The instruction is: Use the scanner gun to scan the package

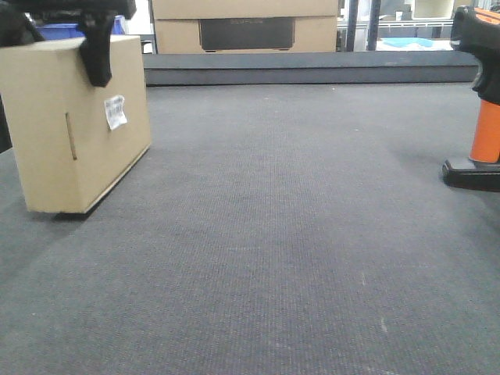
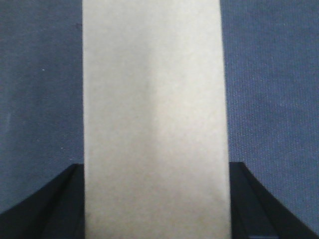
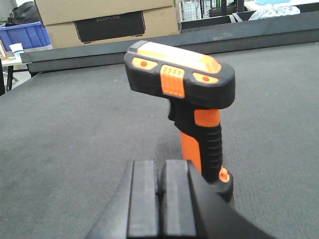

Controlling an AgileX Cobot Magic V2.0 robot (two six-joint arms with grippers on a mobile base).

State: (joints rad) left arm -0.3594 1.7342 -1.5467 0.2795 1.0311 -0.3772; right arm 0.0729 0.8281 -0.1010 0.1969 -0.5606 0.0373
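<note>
A wide bench (image 1: 297, 234) covered in dark grey mat fills most of the front view. Beyond its far edge stands a large cardboard box (image 1: 246, 27) with a dark rectangular panel, and a blue bin (image 3: 25, 35) shows to the far left in the right wrist view.

The package (image 1: 74, 125), a plain brown box, is held on edge at the left side of the bench, its lower edge just above the mat. A small white barcode label (image 1: 115, 112) sits on the side facing the middle of the bench. The left gripper (image 1: 98, 58) reaches down over its top edge, and in the left wrist view the black fingers (image 2: 60, 204) sit against both sides of the package (image 2: 152, 119), clamped on it.

The scanner (image 1: 480, 101) stands upright on its flat black base at the far right, well apart from the package. Its head is black with orange buttons, its handle (image 3: 202, 144) orange. The right gripper (image 3: 159, 199) sits just in front of the scanner (image 3: 182, 84), fingers pressed together with nothing between them.
</note>
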